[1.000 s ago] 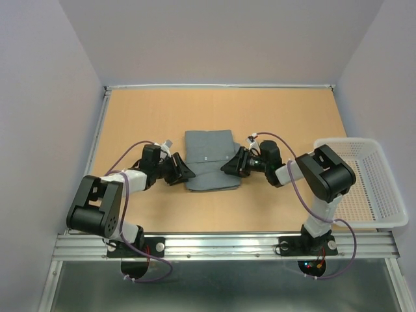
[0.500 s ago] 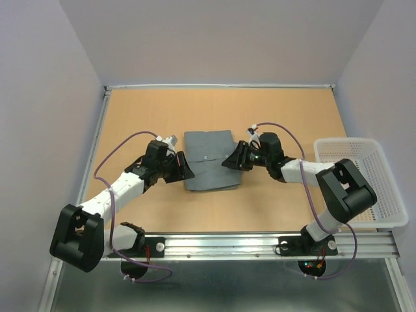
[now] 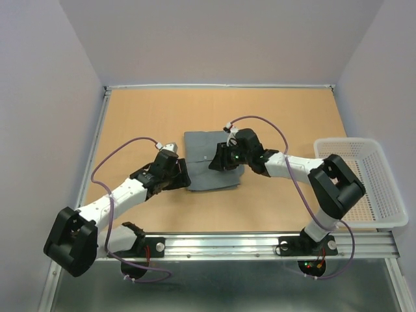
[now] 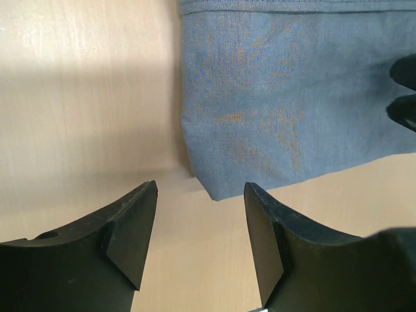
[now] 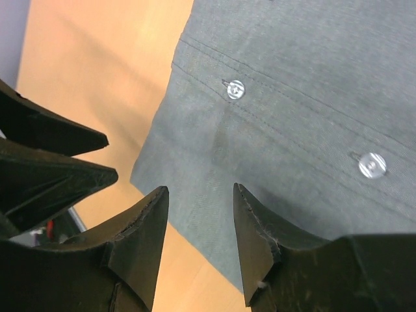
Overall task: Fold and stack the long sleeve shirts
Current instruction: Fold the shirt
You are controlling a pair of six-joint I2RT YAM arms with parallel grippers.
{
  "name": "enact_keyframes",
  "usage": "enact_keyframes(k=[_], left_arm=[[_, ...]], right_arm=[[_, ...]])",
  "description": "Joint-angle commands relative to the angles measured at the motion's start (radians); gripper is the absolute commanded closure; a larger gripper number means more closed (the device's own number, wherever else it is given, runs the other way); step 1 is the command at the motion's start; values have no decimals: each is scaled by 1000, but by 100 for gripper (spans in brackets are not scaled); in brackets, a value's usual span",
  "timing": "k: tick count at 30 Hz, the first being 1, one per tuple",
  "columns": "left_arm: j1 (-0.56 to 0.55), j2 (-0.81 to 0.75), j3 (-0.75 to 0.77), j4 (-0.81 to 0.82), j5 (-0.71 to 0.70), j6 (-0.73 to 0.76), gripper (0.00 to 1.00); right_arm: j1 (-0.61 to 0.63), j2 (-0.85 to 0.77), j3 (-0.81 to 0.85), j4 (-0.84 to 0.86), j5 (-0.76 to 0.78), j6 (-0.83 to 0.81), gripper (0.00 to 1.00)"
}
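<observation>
Folded shirt at mid-table, a gripper at either side, both with jaws apart.

The grey button-up shirt (image 3: 209, 162) lies folded into a flat rectangle on the middle of the wooden table (image 3: 143, 117). The left gripper (image 4: 200, 188) sits low just off the shirt's near-left corner. Its jaws are parted with only bare table between them, and the cloth's corner is just ahead of the fingertips. The right gripper (image 5: 199, 188) hangs over the shirt's right half near the placket, where two pale buttons (image 5: 235, 89) show. Its jaws stand moderately apart and hold nothing. The two grippers face each other across the shirt's near-left part. A white mesh basket (image 3: 351, 140) sits well apart at the table's right edge.
</observation>
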Motion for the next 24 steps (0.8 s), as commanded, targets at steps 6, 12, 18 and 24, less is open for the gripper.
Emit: enact_keyframes(k=[6, 12, 18, 24], left_arm=[[-19, 191, 24, 165, -65, -28, 40], [-17, 403, 206, 205, -106, 41, 46], [-5, 578, 404, 220, -134, 162, 47], [-2, 448, 360, 265, -204, 239, 40]], right_arm=[[26, 102, 102, -42, 109, -109, 50], [29, 141, 123, -44, 211, -118, 50], [9, 165, 139, -50, 311, -72, 50], [-6, 114, 215, -108, 259, -176, 50]])
